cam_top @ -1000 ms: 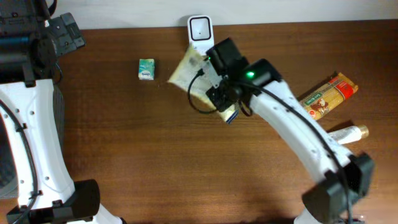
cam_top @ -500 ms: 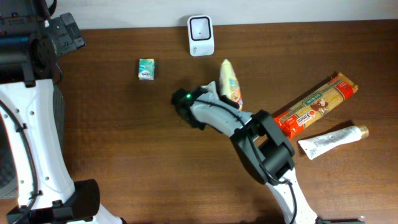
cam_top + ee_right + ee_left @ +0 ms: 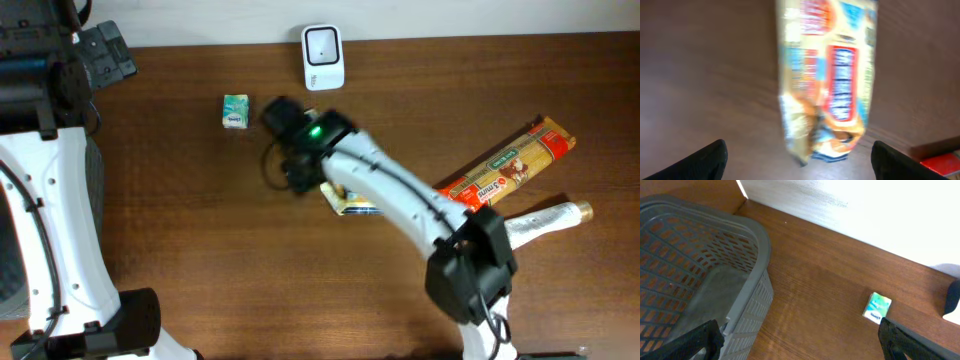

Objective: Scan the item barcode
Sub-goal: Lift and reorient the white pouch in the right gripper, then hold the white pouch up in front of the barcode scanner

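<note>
The item, a yellow-orange snack bag (image 3: 352,205), lies flat on the wooden table, half hidden under my right arm. In the right wrist view the snack bag (image 3: 827,80) is blurred and rests on the wood beyond my right gripper (image 3: 799,162), which is wide open and holds nothing. Overhead, the right gripper (image 3: 290,165) hovers just left of the bag. The white barcode scanner (image 3: 323,57) stands at the back edge. My left gripper (image 3: 800,342) is open and empty at the far left, above the table near a basket.
A small green box (image 3: 235,110) lies left of the scanner, also seen as the small green box (image 3: 876,308). A red-and-yellow pasta pack (image 3: 505,165) and a white tube (image 3: 545,220) lie at the right. A grey basket (image 3: 740,235) stands at the left.
My right gripper opened and let go of the snack bag, which now lies on the table away from the scanner. The right arm swung left. The left arm stayed still.
</note>
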